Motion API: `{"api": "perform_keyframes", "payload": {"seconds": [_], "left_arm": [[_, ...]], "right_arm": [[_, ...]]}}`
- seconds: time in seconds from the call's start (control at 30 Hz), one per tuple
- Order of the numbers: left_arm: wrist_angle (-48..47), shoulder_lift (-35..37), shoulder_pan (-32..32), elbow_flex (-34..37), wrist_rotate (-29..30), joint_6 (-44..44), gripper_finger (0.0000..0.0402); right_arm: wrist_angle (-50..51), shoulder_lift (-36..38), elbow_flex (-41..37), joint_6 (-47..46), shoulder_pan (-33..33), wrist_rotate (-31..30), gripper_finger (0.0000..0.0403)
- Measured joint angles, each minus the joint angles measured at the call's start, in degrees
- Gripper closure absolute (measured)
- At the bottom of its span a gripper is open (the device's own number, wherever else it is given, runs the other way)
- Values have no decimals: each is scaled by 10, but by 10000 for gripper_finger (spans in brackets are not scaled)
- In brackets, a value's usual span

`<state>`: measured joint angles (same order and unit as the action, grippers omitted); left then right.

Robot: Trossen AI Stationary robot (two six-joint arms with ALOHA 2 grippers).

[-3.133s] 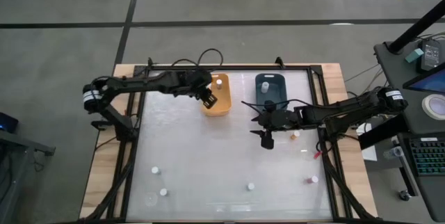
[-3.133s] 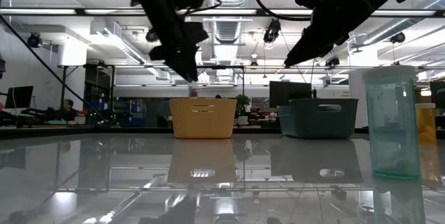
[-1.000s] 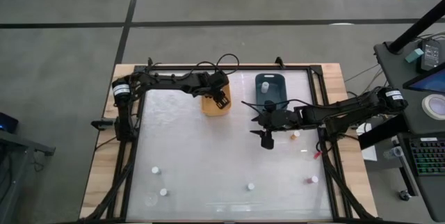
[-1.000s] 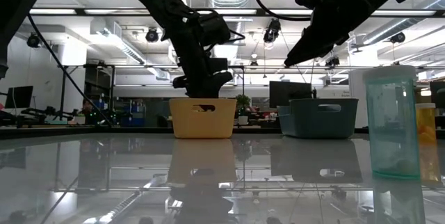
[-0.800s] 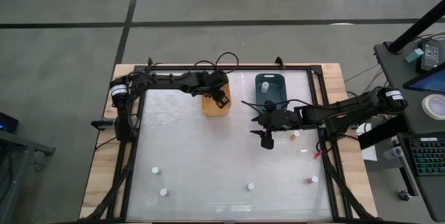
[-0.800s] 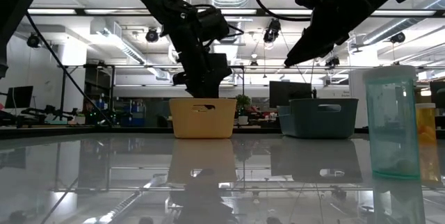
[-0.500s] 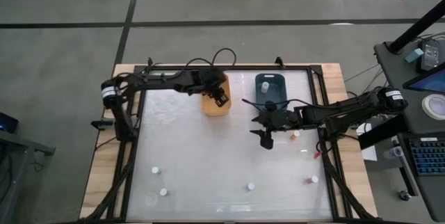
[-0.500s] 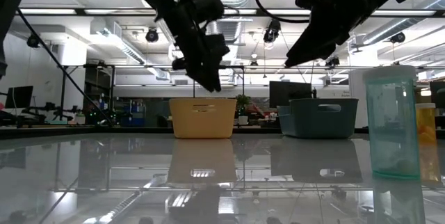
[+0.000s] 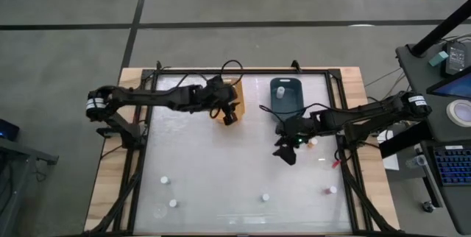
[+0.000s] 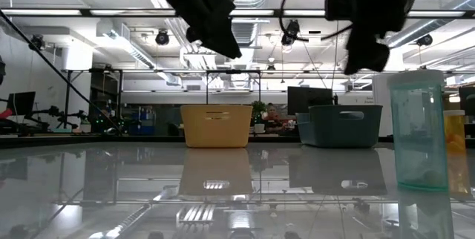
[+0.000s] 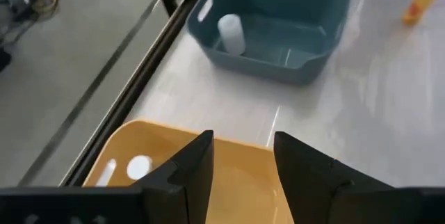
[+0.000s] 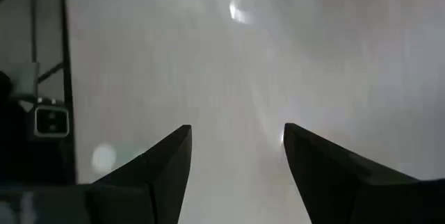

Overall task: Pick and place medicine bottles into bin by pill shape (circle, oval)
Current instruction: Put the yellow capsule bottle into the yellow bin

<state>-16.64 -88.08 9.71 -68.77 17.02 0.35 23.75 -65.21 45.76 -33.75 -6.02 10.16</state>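
Note:
My left gripper point(image 9: 229, 115) hangs open and empty just above the yellow bin point(image 10: 217, 126). The left wrist view shows its fingers point(image 11: 243, 140) over that bin, where a white-capped medicine bottle point(image 11: 139, 166) lies. The teal bin point(image 9: 296, 94) stands beside it with a white bottle point(image 11: 231, 33) upright inside. My right gripper point(image 9: 288, 154) is open and empty above the bare table, near an orange bottle point(image 9: 313, 143). More white-capped bottles stand near the front edge point(image 9: 165, 180), point(image 9: 173, 203), point(image 9: 265, 197).
A pinkish bottle point(image 9: 329, 190) stands at the front right. In the low view a tall translucent bottle point(image 10: 419, 131) and an orange one point(image 10: 455, 150) stand close to the camera at the right. Black frame rails point(image 9: 143, 156) run along the table's sides.
My left gripper has risen out of the yellow bin and moved a little toward the table's middle, still open. My right gripper has rolled about its own line and tipped further down, staying almost in place.

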Motion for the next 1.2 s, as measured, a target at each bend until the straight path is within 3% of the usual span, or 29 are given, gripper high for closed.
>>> {"api": "perform_keyframes", "payload": {"seconds": [0.13,0.27,0.6,1.2], "left_arm": [[35,26,-7,34,5,6,266],[41,48,-7,58,19,6,266],[74,95,-7,117,60,6,266],[101,116,-7,152,60,15,266]], "right_arm": [[176,0,44,-66,0,-3,184],[322,0,73,-102,0,-47,184],[462,0,62,-206,2,-71,184],[416,0,-25,-233,4,-89,184]]}}
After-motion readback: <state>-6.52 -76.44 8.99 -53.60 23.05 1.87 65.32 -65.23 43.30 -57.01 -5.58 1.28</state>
